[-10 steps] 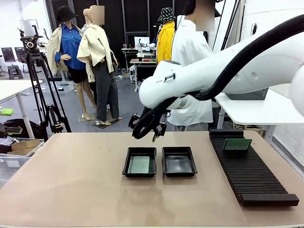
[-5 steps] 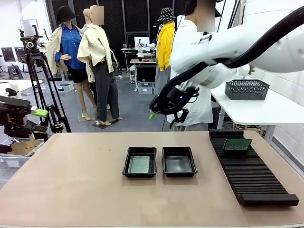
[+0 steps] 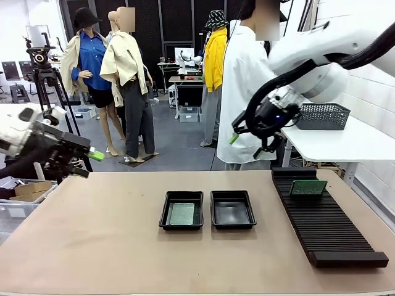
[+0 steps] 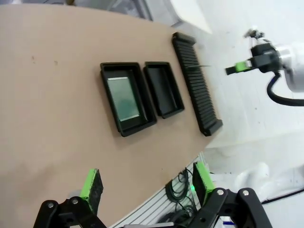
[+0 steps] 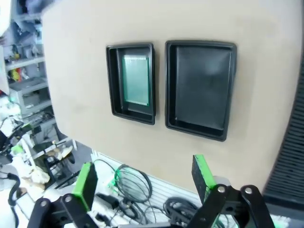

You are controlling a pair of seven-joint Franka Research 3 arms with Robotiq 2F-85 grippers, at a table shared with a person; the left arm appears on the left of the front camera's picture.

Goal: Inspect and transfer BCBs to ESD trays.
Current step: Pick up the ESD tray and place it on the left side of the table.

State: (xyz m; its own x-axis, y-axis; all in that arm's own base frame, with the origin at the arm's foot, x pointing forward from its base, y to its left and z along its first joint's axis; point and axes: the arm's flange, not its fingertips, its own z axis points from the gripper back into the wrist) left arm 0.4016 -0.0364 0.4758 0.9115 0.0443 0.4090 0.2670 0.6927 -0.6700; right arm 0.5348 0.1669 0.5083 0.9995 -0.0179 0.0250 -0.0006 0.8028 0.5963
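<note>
Hanging in the air with nothing held, the left pincer [image 4: 146,180] and the right pincer [image 5: 144,181] both stand apart, while one BCB [image 3: 182,213] lies inside the left ESD tray [image 3: 165,211] on the tabletop [image 3: 92,234]

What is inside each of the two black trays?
The left tray holds one green circuit board lying flat; the right tray is empty. The floor beneath the board is covered.
</note>
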